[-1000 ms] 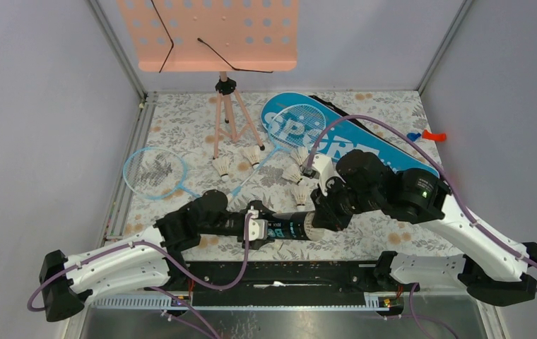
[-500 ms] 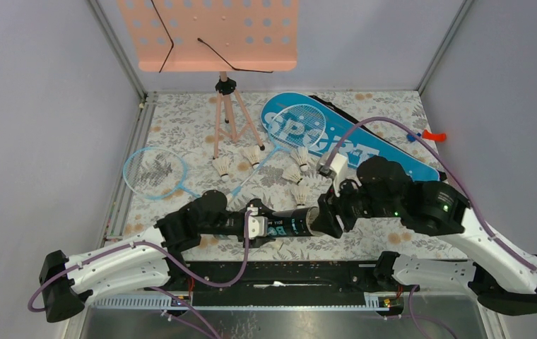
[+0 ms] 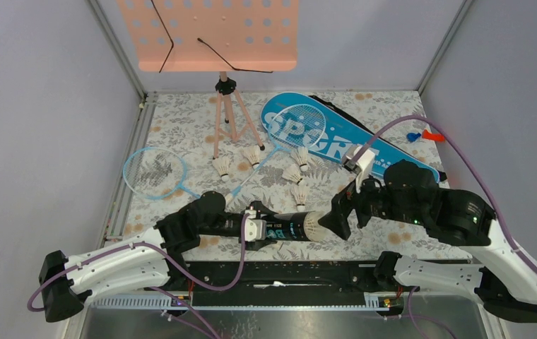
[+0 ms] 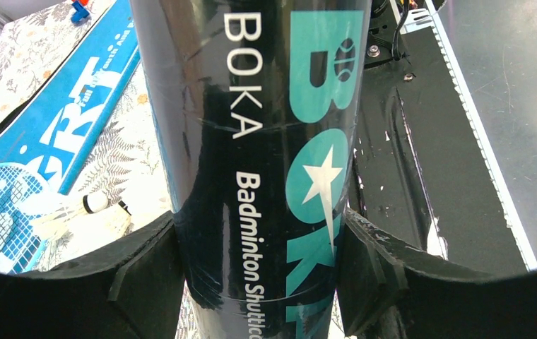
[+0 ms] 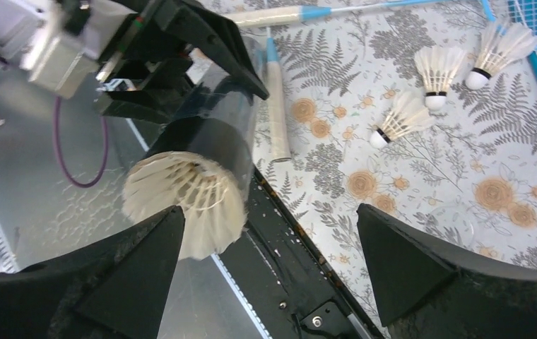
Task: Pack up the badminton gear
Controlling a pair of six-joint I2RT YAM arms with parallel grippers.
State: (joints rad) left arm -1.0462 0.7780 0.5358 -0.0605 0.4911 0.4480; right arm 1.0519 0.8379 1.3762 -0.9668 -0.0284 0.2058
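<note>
My left gripper (image 3: 258, 229) (image 4: 258, 261) is shut on the long black lettered tube (image 3: 287, 229) (image 4: 258, 141), holding it level above the table's near edge. A white shuttlecock (image 3: 315, 227) (image 5: 184, 201) sticks feathers-out from the tube's right mouth (image 5: 216, 120). My right gripper (image 3: 338, 219) (image 5: 269, 261) stands wide open just right of it, holding nothing; its left finger is close beside the feathers. Several loose shuttlecocks (image 3: 292, 173) (image 5: 400, 116) lie on the floral cloth. One light-blue racket (image 3: 154, 171) lies at the left. Another racket (image 3: 307, 120) rests on the blue SPORT bag (image 3: 364, 145).
The peach music stand (image 3: 216, 32) on its tripod (image 3: 230, 116) stands at the back. A red and blue clip (image 3: 425, 134) lies at the far right. A black rail (image 3: 280, 272) runs along the near edge. Grey walls close in both sides.
My right gripper has opened and drawn back to the right from the tube's end, leaving the shuttlecock in the tube's mouth. The left arm and the tube have stayed put.
</note>
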